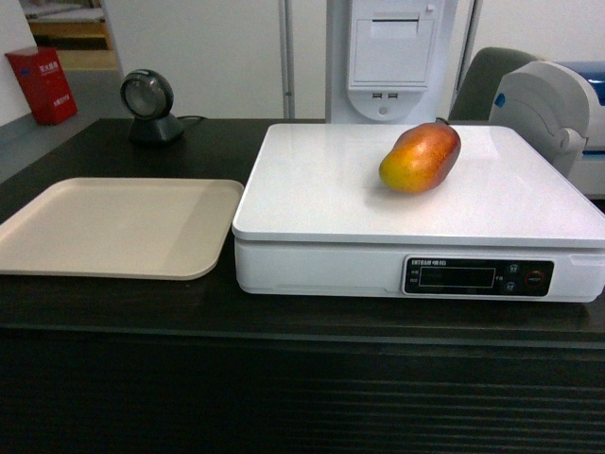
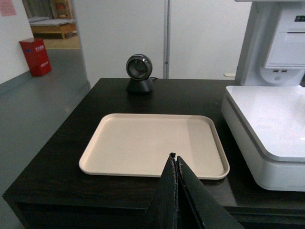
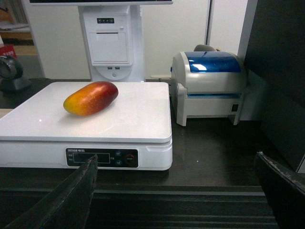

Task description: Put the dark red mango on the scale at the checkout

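Note:
The dark red mango (image 1: 420, 158) lies on the white platform of the scale (image 1: 321, 199), toward its back right; its red end points away, its orange-yellow end toward me. In the right wrist view the mango (image 3: 91, 98) rests on the scale (image 3: 124, 124) with nothing touching it. My right gripper (image 3: 176, 164) is open wide, back from the checkout (image 3: 214, 148) counter's front edge, nothing between its fingers. My left gripper (image 2: 175, 160) is shut and empty, hovering before the near edge of the beige tray (image 2: 143, 143). Neither gripper shows in the head view.
A beige tray (image 1: 113, 227) lies left of the scale on the dark counter (image 1: 284, 322). A round black scanner (image 1: 151, 104) stands at the back left. A white-and-blue printer (image 3: 209, 86) sits right of the scale, a white terminal (image 3: 112, 38) behind it.

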You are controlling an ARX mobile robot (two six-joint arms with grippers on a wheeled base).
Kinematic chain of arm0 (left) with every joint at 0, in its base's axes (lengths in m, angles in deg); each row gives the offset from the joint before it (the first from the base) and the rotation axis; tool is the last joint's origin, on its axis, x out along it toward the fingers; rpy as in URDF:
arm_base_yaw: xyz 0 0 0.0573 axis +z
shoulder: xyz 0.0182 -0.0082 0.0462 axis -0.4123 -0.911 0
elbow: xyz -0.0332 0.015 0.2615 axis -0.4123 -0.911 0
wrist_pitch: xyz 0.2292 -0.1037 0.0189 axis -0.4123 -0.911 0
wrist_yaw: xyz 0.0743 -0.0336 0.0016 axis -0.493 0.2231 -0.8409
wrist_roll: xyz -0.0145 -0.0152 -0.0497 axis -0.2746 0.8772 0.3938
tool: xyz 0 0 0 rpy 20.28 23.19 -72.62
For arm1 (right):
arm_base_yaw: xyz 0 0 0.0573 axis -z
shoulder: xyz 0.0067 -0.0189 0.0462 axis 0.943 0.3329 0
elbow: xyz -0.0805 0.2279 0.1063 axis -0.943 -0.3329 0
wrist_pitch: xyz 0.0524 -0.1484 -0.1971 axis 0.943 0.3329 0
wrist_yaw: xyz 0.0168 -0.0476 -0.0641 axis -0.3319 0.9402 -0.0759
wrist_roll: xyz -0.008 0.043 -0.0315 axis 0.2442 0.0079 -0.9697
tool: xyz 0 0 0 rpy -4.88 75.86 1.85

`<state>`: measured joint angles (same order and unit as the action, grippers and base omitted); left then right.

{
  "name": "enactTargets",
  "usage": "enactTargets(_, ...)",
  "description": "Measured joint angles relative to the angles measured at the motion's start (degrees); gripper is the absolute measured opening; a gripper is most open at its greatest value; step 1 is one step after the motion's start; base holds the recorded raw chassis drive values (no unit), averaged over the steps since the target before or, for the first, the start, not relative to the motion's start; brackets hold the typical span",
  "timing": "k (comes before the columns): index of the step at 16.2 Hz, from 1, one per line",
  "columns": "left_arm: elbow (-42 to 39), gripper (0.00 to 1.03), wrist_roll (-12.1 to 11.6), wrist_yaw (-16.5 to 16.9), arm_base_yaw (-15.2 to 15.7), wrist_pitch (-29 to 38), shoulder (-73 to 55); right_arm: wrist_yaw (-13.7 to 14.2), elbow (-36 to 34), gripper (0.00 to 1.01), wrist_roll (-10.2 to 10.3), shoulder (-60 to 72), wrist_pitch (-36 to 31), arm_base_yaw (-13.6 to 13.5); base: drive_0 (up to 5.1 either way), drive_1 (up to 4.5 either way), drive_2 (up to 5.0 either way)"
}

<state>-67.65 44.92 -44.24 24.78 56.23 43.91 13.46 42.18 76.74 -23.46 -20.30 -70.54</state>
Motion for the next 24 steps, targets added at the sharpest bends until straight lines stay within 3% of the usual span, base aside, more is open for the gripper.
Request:
enactTargets(6, -4.4, 0.02, 0.0, 0.9, -0.6, -6.1, 10.4, 0.0, 0.0, 0.98, 0.0, 0.0, 0.0, 0.0, 0.0, 0.0, 0.0)
enactTargets(21, -4.4, 0.02, 0.0, 0.9, -0.6, -23.4, 28.6, 0.0, 0.0, 0.98, 0.0, 0.0, 0.0, 0.0, 0.0, 0.0, 0.0)
enactTargets(22, -4.4, 0.02, 0.0, 1.1, -0.6, -32.2, 34.3, 0.0, 0.0, 0.98, 0.0, 0.0, 0.0, 0.0, 0.0, 0.0, 0.0)
enactTargets(24, -4.1, 0.02, 0.0, 0.9, -0.6, -32.9, 37.6, 0.0, 0.0, 0.98, 0.0, 0.0, 0.0, 0.0, 0.0, 0.0, 0.0)
